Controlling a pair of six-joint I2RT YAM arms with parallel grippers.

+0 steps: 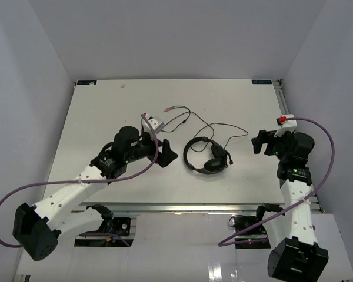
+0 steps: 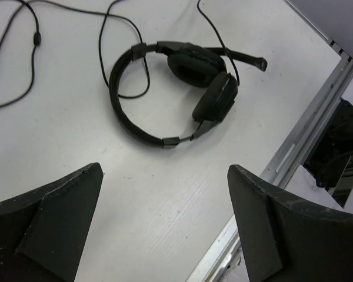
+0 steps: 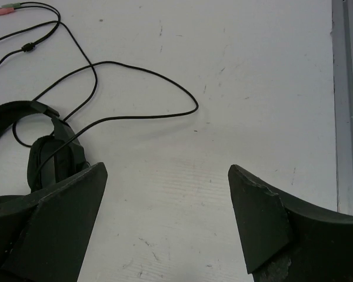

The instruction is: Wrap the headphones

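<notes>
The black headphones point(image 1: 206, 156) lie flat near the middle of the table, ear cups folded together on their right side, a boom mic sticking out. The left wrist view shows them point(image 2: 165, 88) ahead of the fingers. Their thin dark cord point(image 1: 220, 125) loops loosely up and left to small coloured plugs point(image 1: 168, 110); the cord point(image 3: 135, 76) and plugs point(image 3: 5, 9) also show in the right wrist view. My left gripper point(image 1: 167, 154) is open and empty just left of the headband. My right gripper point(image 1: 258, 142) is open and empty to the right of the headphones.
The small grey-white block on my left gripper's wrist is at the back left of the headphones. A metal rail point(image 1: 223, 207) runs along the table's near edge and another rail point(image 3: 347, 100) along the right side. Purple arm cables point(image 1: 323, 153) arc beside both arms.
</notes>
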